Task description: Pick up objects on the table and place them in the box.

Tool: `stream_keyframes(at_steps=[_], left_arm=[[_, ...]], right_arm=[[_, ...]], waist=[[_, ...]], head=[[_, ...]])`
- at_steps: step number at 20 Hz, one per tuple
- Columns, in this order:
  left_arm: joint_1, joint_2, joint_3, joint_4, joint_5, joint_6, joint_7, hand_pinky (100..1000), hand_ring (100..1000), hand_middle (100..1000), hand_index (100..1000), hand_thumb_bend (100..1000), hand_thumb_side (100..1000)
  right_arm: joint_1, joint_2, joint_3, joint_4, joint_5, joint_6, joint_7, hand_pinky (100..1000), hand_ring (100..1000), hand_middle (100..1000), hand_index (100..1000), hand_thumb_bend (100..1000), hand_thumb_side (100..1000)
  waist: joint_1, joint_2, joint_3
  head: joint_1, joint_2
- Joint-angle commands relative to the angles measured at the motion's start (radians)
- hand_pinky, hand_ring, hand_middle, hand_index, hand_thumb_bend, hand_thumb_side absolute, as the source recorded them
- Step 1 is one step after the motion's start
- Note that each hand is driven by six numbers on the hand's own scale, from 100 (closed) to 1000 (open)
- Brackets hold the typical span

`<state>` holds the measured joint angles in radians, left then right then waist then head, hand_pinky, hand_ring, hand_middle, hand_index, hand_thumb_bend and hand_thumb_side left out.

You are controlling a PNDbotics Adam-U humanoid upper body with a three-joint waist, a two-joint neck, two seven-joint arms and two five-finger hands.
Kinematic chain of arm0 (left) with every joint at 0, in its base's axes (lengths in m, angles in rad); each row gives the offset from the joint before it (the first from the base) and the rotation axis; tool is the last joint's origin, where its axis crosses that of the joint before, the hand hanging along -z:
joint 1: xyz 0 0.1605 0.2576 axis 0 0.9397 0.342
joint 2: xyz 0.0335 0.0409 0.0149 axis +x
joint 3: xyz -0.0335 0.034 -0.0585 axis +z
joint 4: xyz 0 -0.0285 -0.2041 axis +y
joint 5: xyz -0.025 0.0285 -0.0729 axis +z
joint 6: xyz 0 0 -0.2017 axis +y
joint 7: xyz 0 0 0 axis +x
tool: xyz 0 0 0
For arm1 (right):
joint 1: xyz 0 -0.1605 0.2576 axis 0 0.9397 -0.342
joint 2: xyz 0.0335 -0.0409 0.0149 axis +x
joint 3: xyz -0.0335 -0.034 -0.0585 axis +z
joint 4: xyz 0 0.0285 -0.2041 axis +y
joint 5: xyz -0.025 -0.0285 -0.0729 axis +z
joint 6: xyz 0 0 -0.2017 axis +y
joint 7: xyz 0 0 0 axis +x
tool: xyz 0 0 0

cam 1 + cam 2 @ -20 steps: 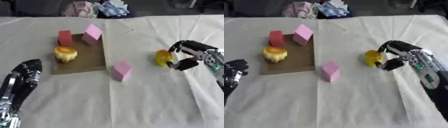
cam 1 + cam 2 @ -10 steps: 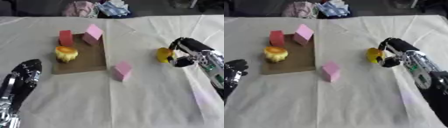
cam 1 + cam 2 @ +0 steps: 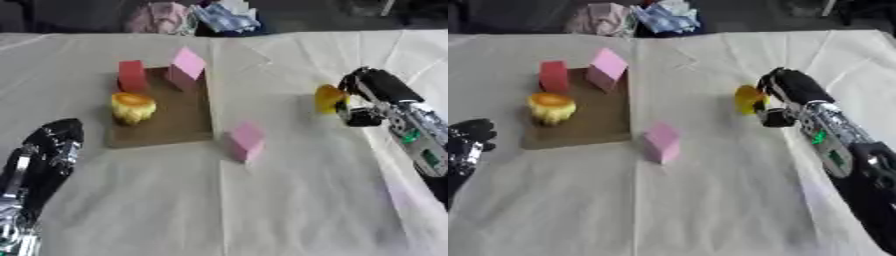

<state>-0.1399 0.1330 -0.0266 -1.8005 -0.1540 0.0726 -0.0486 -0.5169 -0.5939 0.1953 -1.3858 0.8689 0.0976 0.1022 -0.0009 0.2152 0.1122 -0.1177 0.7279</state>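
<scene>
Your left hand (image 3: 44, 155) rested idle and relaxed at the near left, while your right hand (image 3: 372, 97) curled its fingers around the yellow object (image 3: 330, 98) on the right of the table. One pink block (image 3: 246, 140) lay on the cloth beside the brown box (image 3: 184, 117). Farther off, the yellow cupcake (image 3: 132, 107), red block (image 3: 132, 76) and second pink block (image 3: 185, 67) already sat in it, so two remained.

The right robot hand (image 3: 367, 97) hides part of the yellow object (image 3: 329, 98).
</scene>
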Motion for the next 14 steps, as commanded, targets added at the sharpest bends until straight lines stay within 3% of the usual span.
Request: stream_keyframes(at_steps=[1, 7, 14], left_arm=[[-0.006, 0.014, 0.004, -0.021, 0.003, -0.002, -0.001, 756, 773, 711, 768, 210, 569], [-0.005, 0.014, -0.001, -0.020, 0.003, -0.003, -0.006, 756, 774, 711, 768, 208, 569], [-0.010, 0.010, -0.009, -0.021, 0.005, -0.005, -0.015, 757, 775, 712, 768, 208, 569]], right_arm=[[-0.047, -0.022, -0.002, -0.059, -0.029, 0.001, -0.018, 795, 602, 498, 452, 100, 100], [-0.212, 0.015, 0.059, -0.058, -0.079, -0.031, 0.059, 800, 606, 500, 456, 100, 100], [-0.425, 0.156, 0.114, 0.151, -0.067, -0.093, 0.137, 800, 605, 499, 461, 100, 100]], waist=[[0.009, -0.018, 0.001], [0.011, -0.021, 0.010], [0.016, -0.018, 0.033]], head=[[-0.004, -0.006], [-0.013, -0.004], [-0.030, -0.008]])
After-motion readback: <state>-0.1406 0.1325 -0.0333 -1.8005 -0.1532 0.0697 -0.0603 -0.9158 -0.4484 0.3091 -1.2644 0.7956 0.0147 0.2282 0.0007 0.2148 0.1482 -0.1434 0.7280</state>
